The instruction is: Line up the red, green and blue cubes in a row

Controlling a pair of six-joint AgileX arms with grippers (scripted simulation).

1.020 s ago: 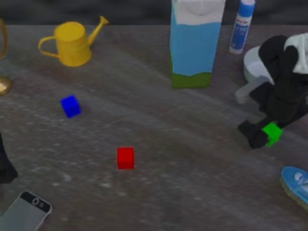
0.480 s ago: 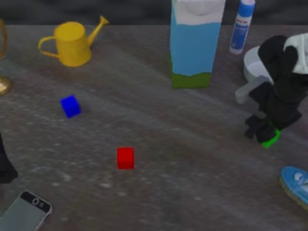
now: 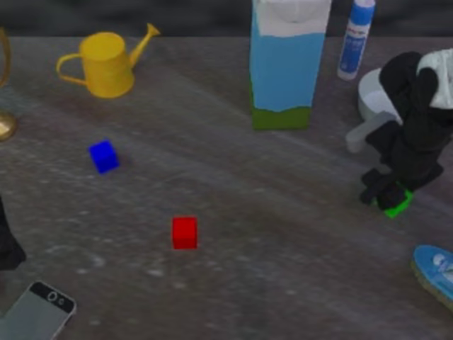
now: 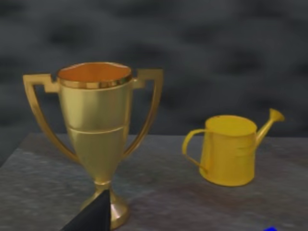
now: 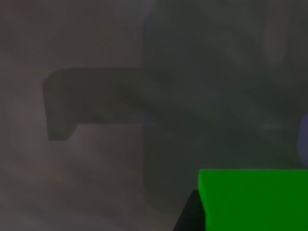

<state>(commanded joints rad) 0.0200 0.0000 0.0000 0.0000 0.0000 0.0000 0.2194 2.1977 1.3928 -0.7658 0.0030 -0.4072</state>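
The green cube [image 3: 399, 205] lies at the table's right side, mostly hidden under my right gripper [image 3: 388, 195], which is down over it and shut on it. In the right wrist view the green cube [image 5: 255, 199] fills the near corner, with a dark finger [image 5: 191, 214] pressed against its side. The red cube [image 3: 185, 232] rests alone near the middle front. The blue cube [image 3: 104, 156] sits further left and back, and only a sliver of this blue cube [image 4: 271, 229] shows in the left wrist view. My left gripper [image 3: 8, 248] is parked at the left edge, open.
A yellow watering can [image 3: 106, 64] and a gold trophy [image 4: 96, 125] stand at the back left. A tall blue, white and green carton [image 3: 287, 64] and a glue stick [image 3: 355, 39] stand at the back. A grey pan [image 3: 371, 106], a blue brush [image 3: 435, 273] and a phone [image 3: 39, 312] lie near the edges.
My right gripper closed on the green cube, which was beside its fingers a second ago and is now mostly covered. The other cubes and the left arm stayed put.
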